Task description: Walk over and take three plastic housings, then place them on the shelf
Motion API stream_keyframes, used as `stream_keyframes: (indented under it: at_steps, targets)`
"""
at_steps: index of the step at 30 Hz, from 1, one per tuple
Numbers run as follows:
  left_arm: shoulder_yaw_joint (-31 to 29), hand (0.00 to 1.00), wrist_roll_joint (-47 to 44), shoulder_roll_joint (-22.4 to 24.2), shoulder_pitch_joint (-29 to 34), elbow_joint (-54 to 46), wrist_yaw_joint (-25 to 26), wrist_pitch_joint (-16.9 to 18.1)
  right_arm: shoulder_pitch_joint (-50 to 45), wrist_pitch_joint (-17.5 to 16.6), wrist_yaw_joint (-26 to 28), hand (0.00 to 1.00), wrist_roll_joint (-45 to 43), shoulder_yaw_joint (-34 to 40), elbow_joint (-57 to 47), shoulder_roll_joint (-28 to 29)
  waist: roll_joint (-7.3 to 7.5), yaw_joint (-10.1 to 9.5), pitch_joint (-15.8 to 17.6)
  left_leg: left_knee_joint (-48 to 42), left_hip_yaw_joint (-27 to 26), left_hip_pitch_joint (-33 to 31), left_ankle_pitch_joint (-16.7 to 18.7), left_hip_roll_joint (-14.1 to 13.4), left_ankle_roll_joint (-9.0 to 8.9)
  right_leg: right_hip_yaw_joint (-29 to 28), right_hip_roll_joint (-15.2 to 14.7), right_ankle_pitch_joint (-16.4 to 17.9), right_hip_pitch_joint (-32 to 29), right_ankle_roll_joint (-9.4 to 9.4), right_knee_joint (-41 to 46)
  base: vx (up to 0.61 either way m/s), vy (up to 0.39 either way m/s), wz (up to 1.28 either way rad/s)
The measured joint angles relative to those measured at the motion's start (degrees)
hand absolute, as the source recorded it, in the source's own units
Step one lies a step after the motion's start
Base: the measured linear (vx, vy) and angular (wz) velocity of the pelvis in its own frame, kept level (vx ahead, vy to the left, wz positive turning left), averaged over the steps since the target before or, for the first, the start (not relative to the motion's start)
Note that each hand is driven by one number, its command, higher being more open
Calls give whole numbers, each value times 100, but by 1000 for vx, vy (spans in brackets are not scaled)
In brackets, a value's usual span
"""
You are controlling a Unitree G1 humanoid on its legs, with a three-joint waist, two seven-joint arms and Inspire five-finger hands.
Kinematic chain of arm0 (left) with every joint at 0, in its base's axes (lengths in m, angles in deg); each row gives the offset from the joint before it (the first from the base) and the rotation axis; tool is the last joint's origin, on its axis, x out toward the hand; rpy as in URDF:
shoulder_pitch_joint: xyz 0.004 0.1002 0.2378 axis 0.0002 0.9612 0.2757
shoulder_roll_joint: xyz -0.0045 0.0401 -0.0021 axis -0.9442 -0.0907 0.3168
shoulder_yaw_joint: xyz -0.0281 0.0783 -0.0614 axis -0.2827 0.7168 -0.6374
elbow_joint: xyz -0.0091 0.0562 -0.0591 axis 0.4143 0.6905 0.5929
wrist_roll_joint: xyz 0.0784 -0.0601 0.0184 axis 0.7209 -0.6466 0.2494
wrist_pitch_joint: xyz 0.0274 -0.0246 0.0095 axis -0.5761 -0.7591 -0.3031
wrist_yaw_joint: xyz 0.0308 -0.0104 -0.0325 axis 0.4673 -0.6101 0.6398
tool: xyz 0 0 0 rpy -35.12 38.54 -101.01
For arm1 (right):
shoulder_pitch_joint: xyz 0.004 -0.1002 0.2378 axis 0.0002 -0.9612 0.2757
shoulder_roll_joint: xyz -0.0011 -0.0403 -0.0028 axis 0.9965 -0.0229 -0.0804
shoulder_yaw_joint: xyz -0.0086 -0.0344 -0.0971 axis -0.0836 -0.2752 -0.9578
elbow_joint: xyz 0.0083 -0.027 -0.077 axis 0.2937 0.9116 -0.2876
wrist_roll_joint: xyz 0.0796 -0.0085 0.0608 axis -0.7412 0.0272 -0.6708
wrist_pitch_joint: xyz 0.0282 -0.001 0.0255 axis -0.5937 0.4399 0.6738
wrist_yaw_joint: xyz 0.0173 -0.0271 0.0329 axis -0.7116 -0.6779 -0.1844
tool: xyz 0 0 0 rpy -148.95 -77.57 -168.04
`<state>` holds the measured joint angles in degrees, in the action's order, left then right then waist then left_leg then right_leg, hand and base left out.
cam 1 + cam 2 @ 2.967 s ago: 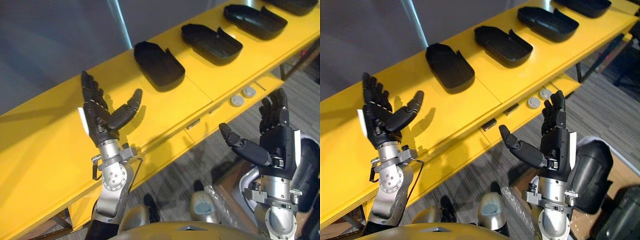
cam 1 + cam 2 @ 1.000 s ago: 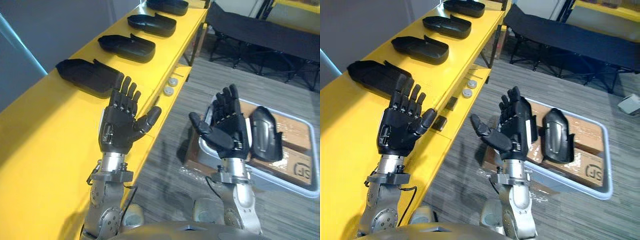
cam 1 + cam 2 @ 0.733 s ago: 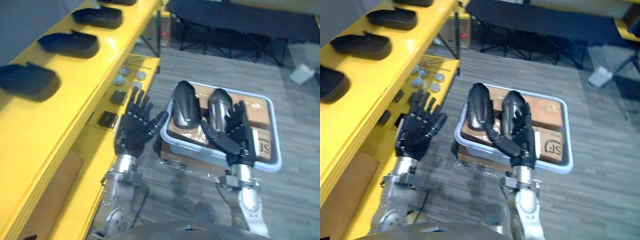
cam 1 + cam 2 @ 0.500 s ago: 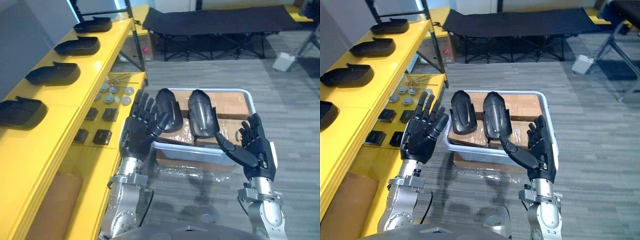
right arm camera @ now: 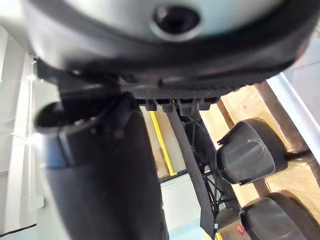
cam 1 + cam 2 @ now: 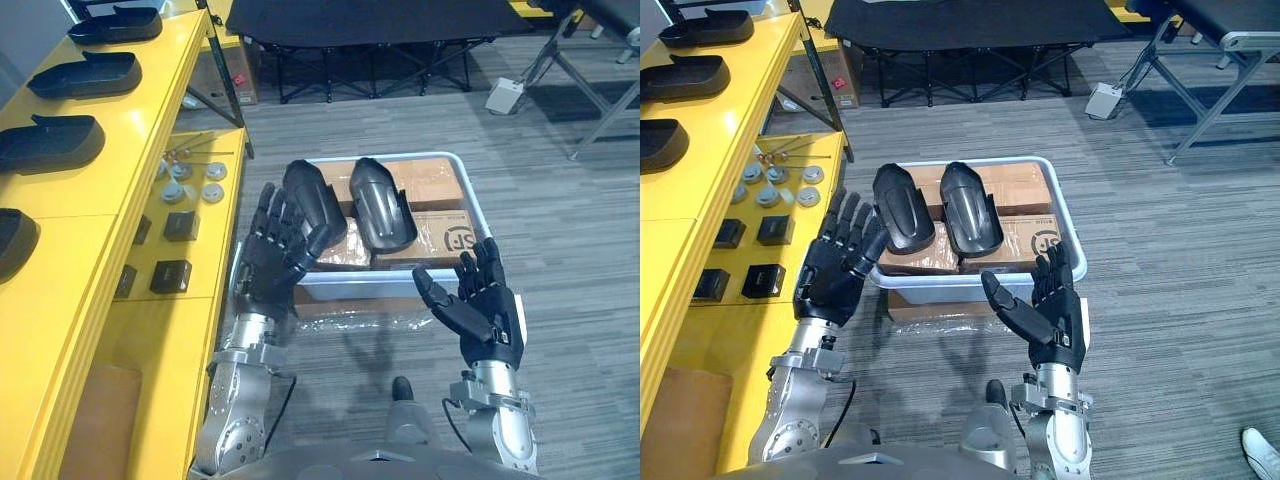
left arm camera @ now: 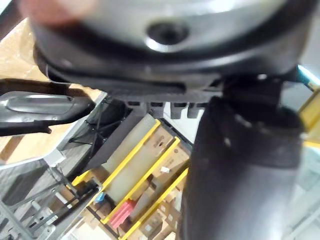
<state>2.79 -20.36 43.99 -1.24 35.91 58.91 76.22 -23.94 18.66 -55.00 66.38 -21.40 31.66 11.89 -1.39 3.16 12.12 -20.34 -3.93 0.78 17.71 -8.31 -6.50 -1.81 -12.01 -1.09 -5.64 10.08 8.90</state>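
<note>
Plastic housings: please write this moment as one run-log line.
left hand: open, empty, by tray | right hand: open, empty, before tray | two plastic housings: in tray, on boxes

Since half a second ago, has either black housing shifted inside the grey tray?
No. The left housing and the right housing lie side by side on the cardboard boxes towards the tray's left side, as before; only the camera moved.
</note>
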Motion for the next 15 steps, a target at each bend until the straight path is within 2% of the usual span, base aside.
stream_keyframes:
  at_steps: [2,6,7,10,13,14,15]
  targets:
    - [10,100,0,-1,2,-1,-1,-80,13,-2,-32,100,4,-36,22,0,22,-5,13,-67,37,-12,23,0,9,14,0,76,-95,-116,275,-30,11,6]
    - [-45,100,7,-55,13,-121,4,-116,50,-34,-21,100,5,-116,126,105,95,-150,40,-386,-29,-30,163,-28,3,310,-105,32,-138,-98,455,-65,49,-11]
    - [-168,100,23,-50,20,-237,107,-144,288,-41,-19,100,5,-218,447,114,53,-189,41,-666,-127,-93,317,-205,30,304,-20,-222,-133,-186,385,-119,104,-40]
    - [-420,100,223,-160,-74,-300,164,-225,394,-41,47,100,70,-363,557,221,-19,-199,82,-977,-143,-258,513,-382,110,300,135,-578,-116,-355,186,-176,117,-22]
    - [-536,100,222,-235,-91,-269,189,-242,346,-41,184,100,75,-418,556,214,84,-188,61,-974,-62,-317,494,-420,87,335,142,-398,-121,-560,227,-108,27,15]
    - [-535,100,222,-235,-123,-238,227,-246,342,-42,214,100,75,-408,556,213,124,-196,38,-931,36,-346,459,-426,28,391,146,-296,-98,-487,233,14,-81,47]
    - [-537,100,215,-235,-193,-143,317,-244,351,-42,255,100,76,-415,553,213,175,-218,8,-792,169,-335,353,-434,-108,583,138,-88,28,-232,173,44,-113,52]
